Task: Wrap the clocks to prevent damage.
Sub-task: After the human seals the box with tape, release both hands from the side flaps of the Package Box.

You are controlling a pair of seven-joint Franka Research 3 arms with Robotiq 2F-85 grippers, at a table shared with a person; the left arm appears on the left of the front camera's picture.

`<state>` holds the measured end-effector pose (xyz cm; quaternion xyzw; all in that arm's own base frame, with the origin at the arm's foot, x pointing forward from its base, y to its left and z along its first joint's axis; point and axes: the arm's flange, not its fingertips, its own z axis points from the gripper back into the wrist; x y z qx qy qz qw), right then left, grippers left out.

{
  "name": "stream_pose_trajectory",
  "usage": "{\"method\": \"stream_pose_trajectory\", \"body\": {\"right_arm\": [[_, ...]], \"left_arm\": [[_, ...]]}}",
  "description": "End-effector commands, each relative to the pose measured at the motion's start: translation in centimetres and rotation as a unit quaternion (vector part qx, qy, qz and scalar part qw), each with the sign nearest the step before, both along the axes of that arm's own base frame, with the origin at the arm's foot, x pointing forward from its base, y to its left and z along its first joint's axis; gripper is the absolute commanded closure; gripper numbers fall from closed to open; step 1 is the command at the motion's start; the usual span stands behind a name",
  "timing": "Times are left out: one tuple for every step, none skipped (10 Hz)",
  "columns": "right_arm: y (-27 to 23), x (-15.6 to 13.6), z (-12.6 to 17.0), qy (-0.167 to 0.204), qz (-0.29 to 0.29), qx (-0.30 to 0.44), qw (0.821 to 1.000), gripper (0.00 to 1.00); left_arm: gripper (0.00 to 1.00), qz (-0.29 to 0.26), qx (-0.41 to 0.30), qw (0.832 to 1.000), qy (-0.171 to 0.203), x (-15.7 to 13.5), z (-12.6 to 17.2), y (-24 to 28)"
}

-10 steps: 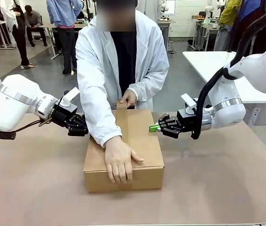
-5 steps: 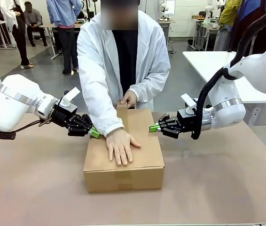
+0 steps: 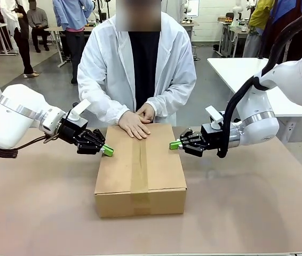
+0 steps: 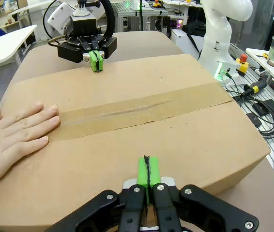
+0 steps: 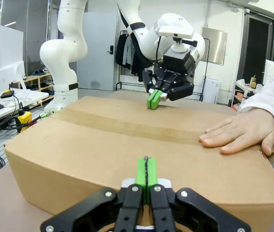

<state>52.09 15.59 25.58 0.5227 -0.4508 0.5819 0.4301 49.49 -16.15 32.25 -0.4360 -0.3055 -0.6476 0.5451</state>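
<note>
Closed brown cardboard carton [image 3: 140,169] sits mid-tabletop [image 3: 247,213], a strip of brown tape [image 3: 140,170] running near-to-far along its top seam. Left gripper [image 3: 107,151] is shut, green pads together, holding nothing, tip against the carton's upper left edge. Right gripper [image 3: 174,144] is likewise shut and empty, tip at the upper right edge. My read: the two are bracing the carton from both sides so it doesn't slide while the person works the tape.

The person's hands [image 3: 136,122] rest at the carton's far edge, one flat on the tape end, probably pressing it down.

The bubble-wrapped clocks aren't visible; presumably inside the sealed carton, can't confirm.

The left wrist view gives what the front doesn't: wrinkles along the tape [image 4: 142,110], the pads [image 4: 147,170] sitting level with the carton's top edge, and the opposite gripper [image 4: 95,62] meeting the far edge. Right wrist view shows the person's flat hand [image 5: 238,134] on the top panel.
</note>
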Motion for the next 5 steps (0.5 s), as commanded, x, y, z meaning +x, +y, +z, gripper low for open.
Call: {"method": "stream_pose_trajectory", "body": {"right_arm": [[0.12,0.01,-0.16,-0.005,-0.001,0.002,1.0,0.99],[0.12,0.01,-0.16,-0.005,-0.001,0.002,1.0,0.99],[0.12,0.01,-0.16,-0.005,-0.001,0.002,1.0,0.99],[0.12,0.01,-0.16,-0.005,-0.001,0.002,1.0,0.99],[0.12,0.01,-0.16,-0.005,-0.001,0.002,1.0,0.99]], "left_arm": [[1.0,-0.001,0.001,1.0,-0.001,0.03,-0.12,-0.26],[1.0,-0.001,0.001,1.0,-0.001,0.03,-0.12,-0.26],[1.0,-0.001,0.001,1.0,-0.001,0.03,-0.12,-0.26],[1.0,-0.001,0.001,1.0,-0.001,0.03,-0.12,-0.26],[1.0,-0.001,0.001,1.0,-0.001,0.03,-0.12,-0.26]]}}
